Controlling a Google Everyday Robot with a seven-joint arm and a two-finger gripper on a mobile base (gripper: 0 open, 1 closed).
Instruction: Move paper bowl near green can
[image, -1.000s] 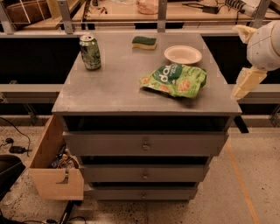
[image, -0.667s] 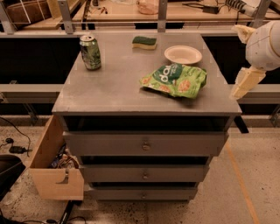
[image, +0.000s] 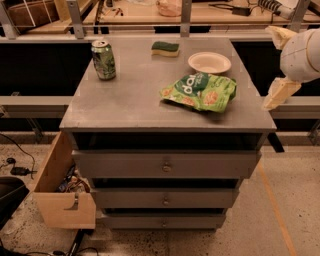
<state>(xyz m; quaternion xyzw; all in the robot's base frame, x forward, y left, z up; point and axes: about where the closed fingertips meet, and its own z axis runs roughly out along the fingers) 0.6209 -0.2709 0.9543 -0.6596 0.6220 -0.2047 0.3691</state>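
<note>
The paper bowl (image: 209, 62) is off-white and shallow and sits upright at the back right of the grey cabinet top (image: 130, 100). The green can (image: 103, 60) stands upright at the back left, well apart from the bowl. My gripper (image: 276, 64) hangs off the cabinet's right edge, to the right of the bowl and a little nearer the front. Its two cream fingers (image: 280, 92) stand wide apart and hold nothing.
A green snack bag (image: 200, 91) lies just in front of the bowl. A green-and-yellow sponge (image: 165, 48) lies at the back, between can and bowl. The cabinet has drawers below. A cardboard box (image: 60, 190) stands open at its lower left. A cluttered bench runs behind.
</note>
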